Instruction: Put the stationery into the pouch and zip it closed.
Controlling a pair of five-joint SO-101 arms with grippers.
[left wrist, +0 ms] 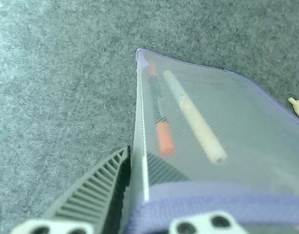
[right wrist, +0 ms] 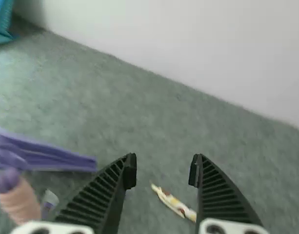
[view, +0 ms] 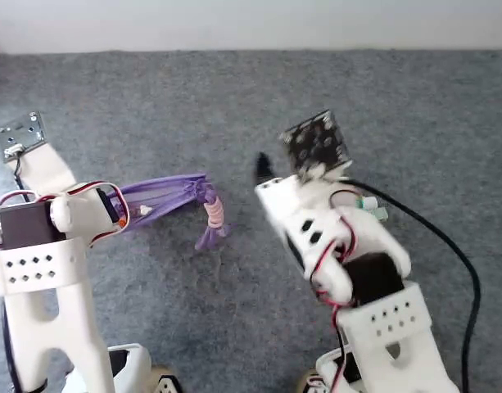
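The pouch (view: pixel 165 195) is clear mesh with purple trim. It sits over the left half of the tabletop (view: pixel 234 106), about midway between the far and near edges, and from above it shows edge-on as a narrow purple strip. The left claw (view: pixel 119 209) holds it. In the left wrist view the claw (left wrist: pixel 139 195) is clamped on the purple band at one end of the pouch (left wrist: pixel 237 126), one finger on each face. Through the mesh a pale stick (left wrist: pixel 195 119) and a short orange piece (left wrist: pixel 165 138) lie side by side inside. I cannot tell whether the zip is closed.

A pink tassel (view: pixel 214 213) with purple strands hangs at the pouch's end toward the middle of the tabletop. In the right wrist view the tassel (right wrist: pixel 15 202) shows beside the purple edge (right wrist: pixel 42 155).

A small yellow-and-white piece (right wrist: pixel 174 203) lies on the grey surface, apart from the pouch. It also shows beyond the pouch in the left wrist view (left wrist: pixel 298 107).

The right claw (right wrist: pixel 161 168) is partly open and holds nothing, and the small piece shows between its fingers. From above, the claw (view: pixel 263 169) is right of the tassel, near the middle of the tabletop.

A black cable (view: pixel 455 254) curves toward the right edge. A white wall (view: pixel 251 24) runs along the far edge.
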